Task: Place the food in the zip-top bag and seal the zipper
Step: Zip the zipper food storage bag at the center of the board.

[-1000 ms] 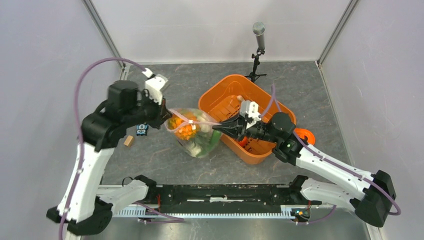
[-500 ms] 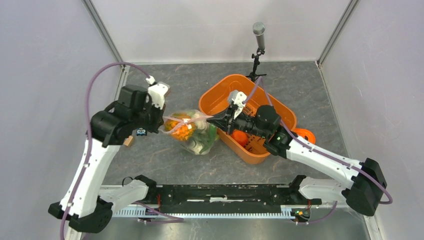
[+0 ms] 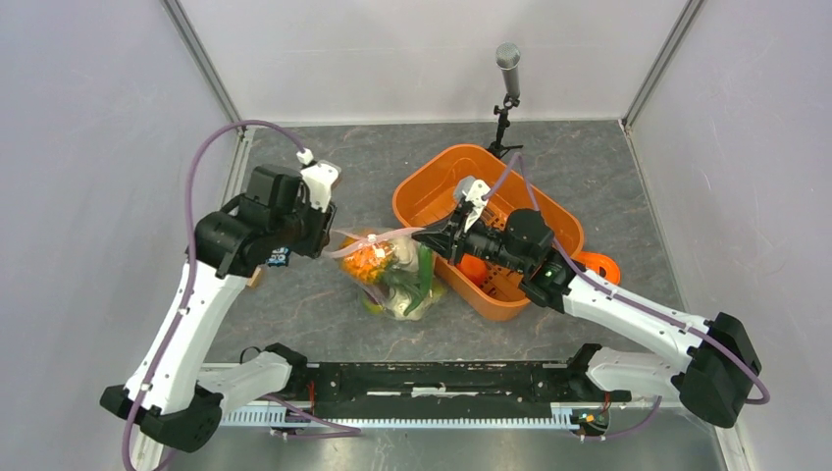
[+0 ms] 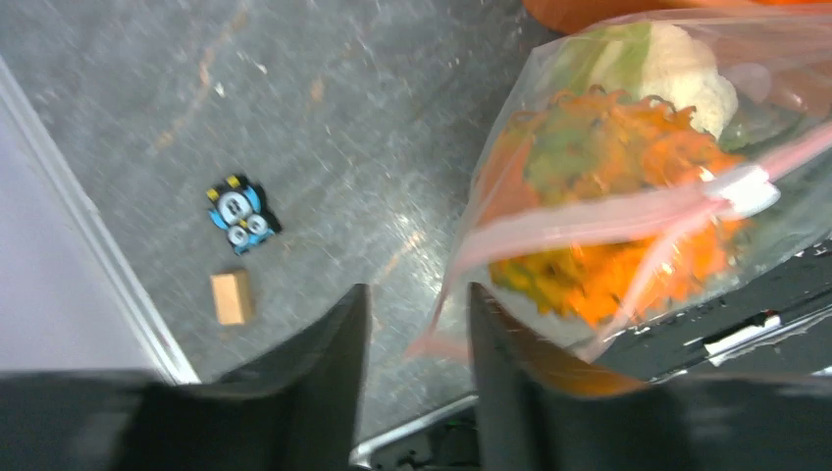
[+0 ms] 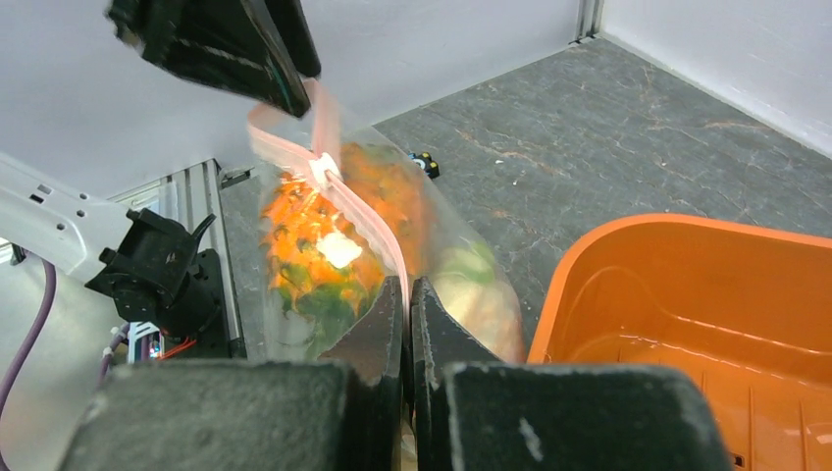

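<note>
Your grey worktop (image 3: 608, 186), white-walled, has the zip-top bag (image 3: 397, 285) of food (image 3: 368, 260) mid-table beside the basket (image 3: 549, 211). Left wrist: your left gripper (image 4: 417, 291) stands apart, the bag's corner between its fingers. Right wrist: your right gripper (image 5: 406, 285) pinches the zipper (image 5: 368, 221).

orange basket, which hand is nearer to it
Right. The right hand is at the left rim of the orange basket, pinching the zipper of the zip-top bag. The left hand is past the bag's far end, further left.
</note>
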You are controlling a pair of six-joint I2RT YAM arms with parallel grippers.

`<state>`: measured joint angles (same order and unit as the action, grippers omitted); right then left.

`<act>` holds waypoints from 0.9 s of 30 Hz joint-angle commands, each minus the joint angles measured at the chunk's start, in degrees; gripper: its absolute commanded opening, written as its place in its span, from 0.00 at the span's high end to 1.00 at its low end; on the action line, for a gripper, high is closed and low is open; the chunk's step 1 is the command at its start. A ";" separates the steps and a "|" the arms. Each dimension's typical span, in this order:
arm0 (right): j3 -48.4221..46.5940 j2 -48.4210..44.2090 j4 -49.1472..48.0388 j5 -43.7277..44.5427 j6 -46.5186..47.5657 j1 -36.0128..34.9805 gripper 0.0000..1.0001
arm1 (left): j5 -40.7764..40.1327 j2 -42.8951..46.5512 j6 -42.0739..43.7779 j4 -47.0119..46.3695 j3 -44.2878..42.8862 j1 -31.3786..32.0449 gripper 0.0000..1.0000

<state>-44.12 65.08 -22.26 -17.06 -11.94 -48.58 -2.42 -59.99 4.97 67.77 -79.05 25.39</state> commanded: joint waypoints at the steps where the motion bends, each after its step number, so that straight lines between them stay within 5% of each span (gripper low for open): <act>1: -2.72 -0.95 -3.93 -3.21 0.18 1.33 1.00 | 5.25 2.00 2.94 -1.10 -6.95 -1.04 0.41; 2: -2.61 -0.91 -4.28 -3.72 0.23 1.33 1.00 | 8.42 3.05 3.76 -2.88 -6.57 -1.04 0.23; 4: -2.12 -1.05 -5.40 -4.60 0.39 1.32 1.00 | 11.89 5.15 4.91 -7.25 -4.99 -1.04 0.15; 10: -2.61 -1.49 -4.37 -8.49 2.54 1.38 1.00 | 30.35 7.56 11.08 -17.86 1.02 -1.04 0.13; 17: -2.90 -2.04 -2.28 -10.04 4.36 1.38 1.00 | 45.45 6.88 26.78 -27.39 10.33 -1.04 0.18; 27: -2.91 -2.12 -2.88 -11.70 4.15 1.36 1.00 | 42.05 3.67 37.62 -23.21 10.42 -1.04 0.42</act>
<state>-44.12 64.82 -21.74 -27.33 -8.67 -47.29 38.15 -54.63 34.59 44.03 -66.65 24.45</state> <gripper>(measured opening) 0.022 0.605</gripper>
